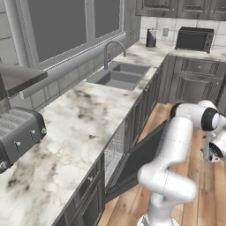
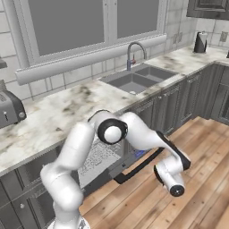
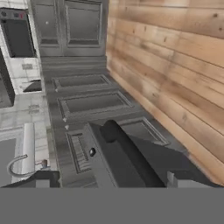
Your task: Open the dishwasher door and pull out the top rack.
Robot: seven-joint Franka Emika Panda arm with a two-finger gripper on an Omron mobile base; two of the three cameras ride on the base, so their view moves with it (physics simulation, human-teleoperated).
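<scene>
Below the marbled white-and-brown stone counter (image 1: pixel 79 128), set among grey raised-panel cabinet fronts (image 1: pixel 194 86), the flat dark grey-black dishwasher door (image 1: pixel 143 154) hangs partly open, tilted out from its top edge toward the wooden plank floor (image 2: pixel 197 179), with its long dark bar handle (image 2: pixel 138 166) facing the room. Behind the gap, a pale grey-white wire grid shows inside the tub, most likely the top rack (image 1: pixel 114 152), and it sits well inside the machine, not drawn out. Judging from this, the first step is under way but unfinished: the door looks about halfway down and would need to drop closer to level before the rack could slide clear over it. The two-finger gripper (image 3: pixel 109 181) on the white arm sits low beside the door's outer edge; in the hand view its dark finger tips (image 3: pixel 41 180) stand wide apart at either side of the bar handle, which runs up between them. The jaws are spread and nothing is clamped; whether a fingertip brushes the handle cannot be told. The next move probably calls for pushing or pulling the door further down, then reaching in over the lowered door to hook the front of the rack and draw it straight outward.
</scene>
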